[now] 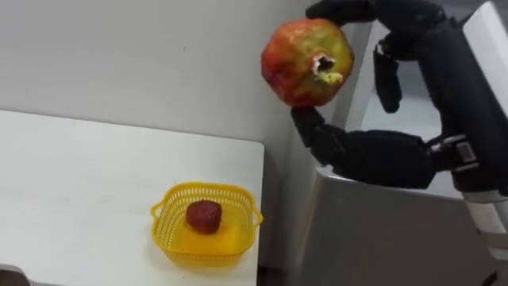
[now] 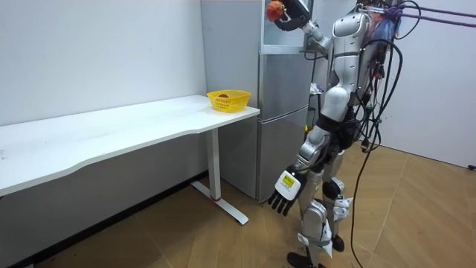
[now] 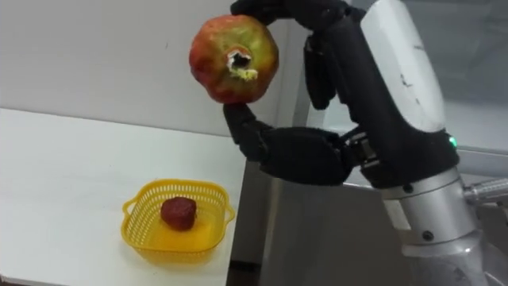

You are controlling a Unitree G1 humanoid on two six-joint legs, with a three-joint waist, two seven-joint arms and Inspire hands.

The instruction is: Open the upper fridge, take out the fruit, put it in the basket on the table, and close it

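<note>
The retrieval looks largely done: the right hand (image 1: 373, 155) clasps the pomegranate (image 1: 305, 62) between curled fingers and thumb, high and just left of the fridge (image 1: 373, 230), with set-down, perhaps in the yellow basket (image 1: 208, 188), remaining, while the left hand (image 2: 285, 192) hangs relaxed.
</note>
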